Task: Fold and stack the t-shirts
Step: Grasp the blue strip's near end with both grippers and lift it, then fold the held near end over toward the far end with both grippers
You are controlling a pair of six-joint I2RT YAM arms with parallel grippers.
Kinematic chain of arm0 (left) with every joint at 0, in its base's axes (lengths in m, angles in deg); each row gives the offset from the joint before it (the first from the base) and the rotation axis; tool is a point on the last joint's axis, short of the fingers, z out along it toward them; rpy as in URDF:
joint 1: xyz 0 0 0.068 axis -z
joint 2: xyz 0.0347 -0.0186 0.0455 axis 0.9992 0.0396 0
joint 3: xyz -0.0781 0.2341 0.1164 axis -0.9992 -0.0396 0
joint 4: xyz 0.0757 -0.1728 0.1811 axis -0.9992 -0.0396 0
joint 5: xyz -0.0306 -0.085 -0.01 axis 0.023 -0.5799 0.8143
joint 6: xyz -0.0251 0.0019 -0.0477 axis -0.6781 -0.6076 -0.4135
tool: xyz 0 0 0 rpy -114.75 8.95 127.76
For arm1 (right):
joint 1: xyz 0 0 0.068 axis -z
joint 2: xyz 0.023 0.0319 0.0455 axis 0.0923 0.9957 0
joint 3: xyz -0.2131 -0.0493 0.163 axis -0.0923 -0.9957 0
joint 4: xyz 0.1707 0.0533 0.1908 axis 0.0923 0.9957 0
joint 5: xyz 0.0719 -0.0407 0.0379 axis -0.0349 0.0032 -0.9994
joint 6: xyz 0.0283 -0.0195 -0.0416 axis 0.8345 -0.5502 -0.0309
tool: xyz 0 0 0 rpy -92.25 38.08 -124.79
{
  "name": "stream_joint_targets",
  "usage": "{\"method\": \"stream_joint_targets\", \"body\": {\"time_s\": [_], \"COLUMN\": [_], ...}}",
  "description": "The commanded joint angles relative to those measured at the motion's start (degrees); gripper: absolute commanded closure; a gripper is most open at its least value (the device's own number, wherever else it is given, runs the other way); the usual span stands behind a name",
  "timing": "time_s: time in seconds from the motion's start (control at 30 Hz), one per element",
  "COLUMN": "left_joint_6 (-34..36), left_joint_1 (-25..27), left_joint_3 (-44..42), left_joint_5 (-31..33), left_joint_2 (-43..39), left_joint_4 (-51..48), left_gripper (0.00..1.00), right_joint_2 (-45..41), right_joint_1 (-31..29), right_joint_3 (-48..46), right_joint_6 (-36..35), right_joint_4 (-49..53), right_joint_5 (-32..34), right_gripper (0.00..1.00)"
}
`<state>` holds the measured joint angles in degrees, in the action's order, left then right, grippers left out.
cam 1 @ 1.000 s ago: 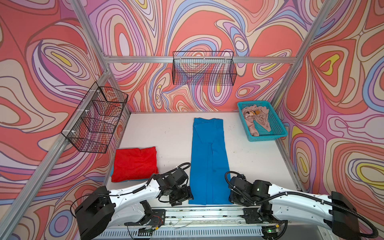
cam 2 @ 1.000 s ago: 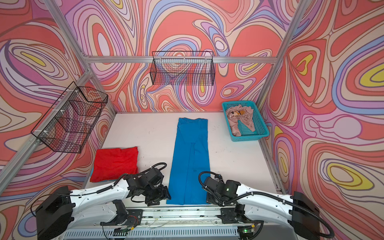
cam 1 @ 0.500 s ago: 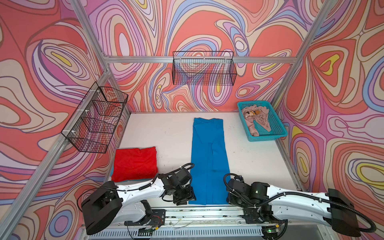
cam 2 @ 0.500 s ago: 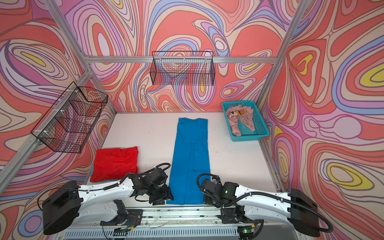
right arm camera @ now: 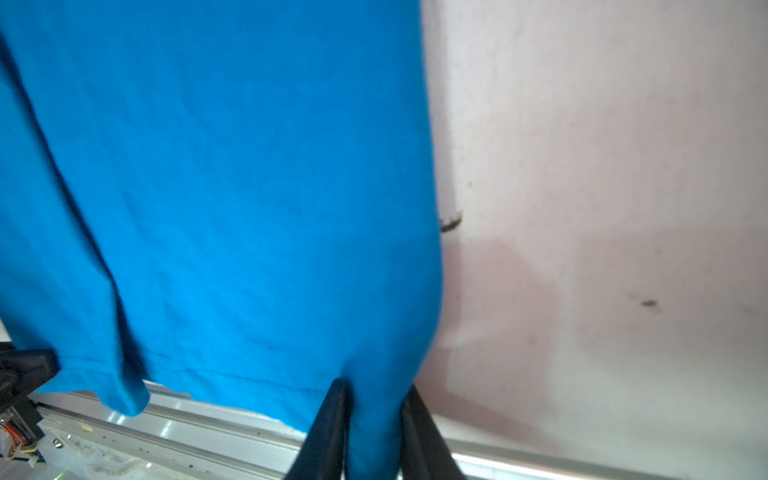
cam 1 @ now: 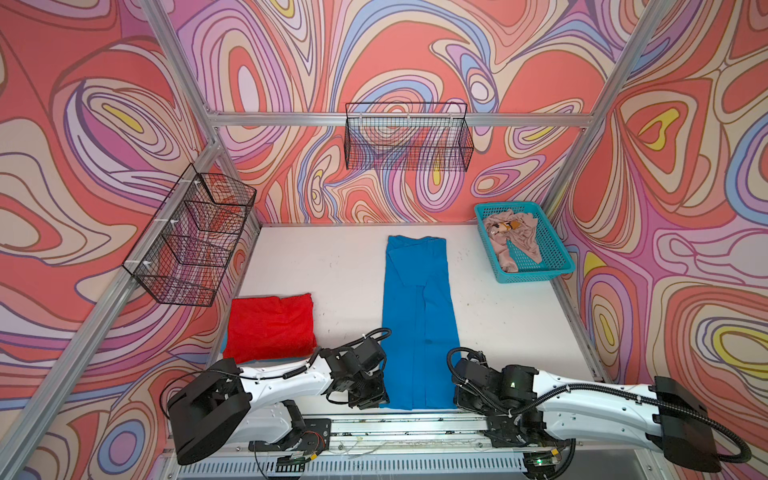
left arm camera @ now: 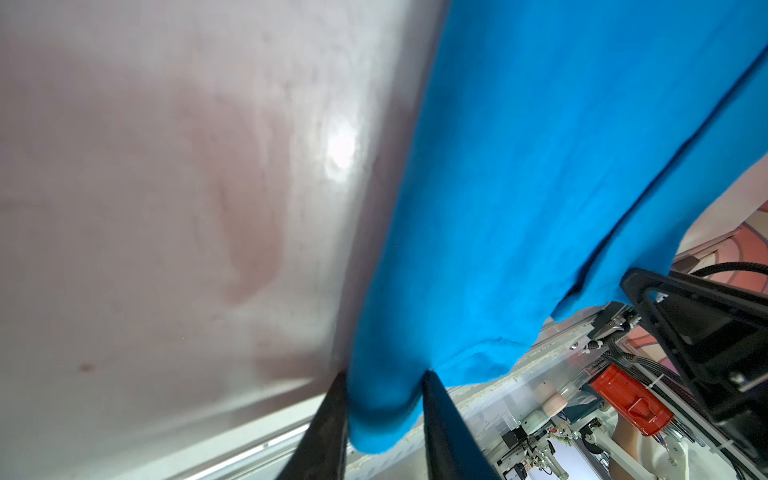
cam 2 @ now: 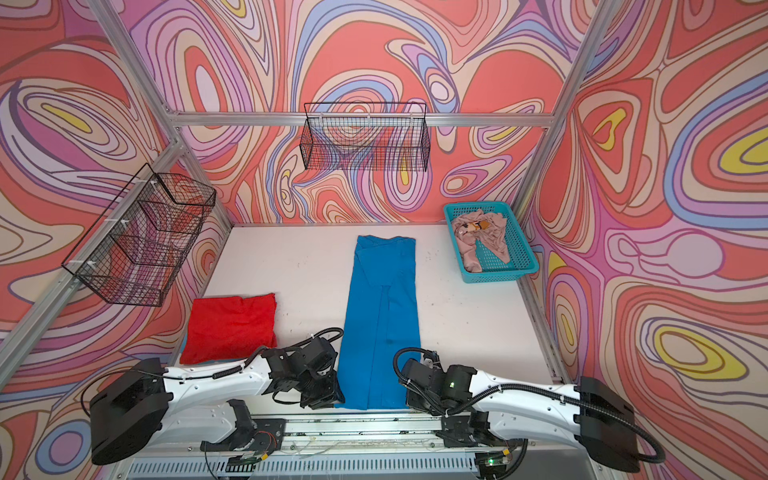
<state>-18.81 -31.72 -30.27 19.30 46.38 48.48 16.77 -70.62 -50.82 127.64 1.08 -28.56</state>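
Observation:
The blue t-shirt point(cam 1: 415, 311) point(cam 2: 380, 316) lies as a long narrow strip down the middle of the table, folded lengthwise. My left gripper point(cam 1: 376, 399) point(left arm camera: 382, 378) is closing on its near left corner, with blue cloth bunched between the fingers. My right gripper point(cam 1: 457, 401) point(right arm camera: 376, 386) is closing on the near right corner in the same way. The red t-shirt point(cam 1: 270, 328) point(cam 2: 230, 328) lies folded at the near left. The beige-pink t-shirt point(cam 1: 515, 237) point(cam 2: 482, 237) sits crumpled in the turquoise basket point(cam 1: 536, 276).
A black wire basket point(cam 1: 407, 141) hangs on the back wall and another wire basket point(cam 1: 191, 237) on the left wall. The metal rail point(cam 1: 415, 424) runs along the table's near edge, just on the near side of both grippers.
Both grippers have slid toward the near hem of the blue t-shirt and their jaws are closing onto its two near corners.

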Motion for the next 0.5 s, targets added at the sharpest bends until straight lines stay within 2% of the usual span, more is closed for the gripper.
{"method": "stream_joint_targets", "body": {"time_s": [0.0, 0.2, 0.37, 0.47], "left_joint_6": [-1.08, -1.13, -1.04, -1.07], "left_joint_1": [0.39, 0.42, 0.42, 0.46], "left_joint_3": [-0.94, -0.22, 0.88, 1.02], "left_joint_5": [2.14, 2.32, 2.53, 2.97], "left_joint_2": [1.10, 0.44, -0.62, -1.62], "left_joint_4": [0.59, 0.35, -0.22, -1.24], "left_gripper": [0.74, 0.85, 0.99, 1.00], "right_joint_2": [-0.12, -1.53, -2.26, -2.59], "right_joint_1": [-0.42, -0.42, -0.42, -0.42], "right_joint_3": [-0.90, -0.77, 0.28, 1.17], "right_joint_6": [1.53, 1.85, 1.69, 1.45], "right_joint_4": [0.54, 1.57, 2.61, 3.19], "right_joint_5": [0.93, 1.44, 2.30, 2.92], "right_gripper": [0.80, 0.87, 0.97, 1.00]}}
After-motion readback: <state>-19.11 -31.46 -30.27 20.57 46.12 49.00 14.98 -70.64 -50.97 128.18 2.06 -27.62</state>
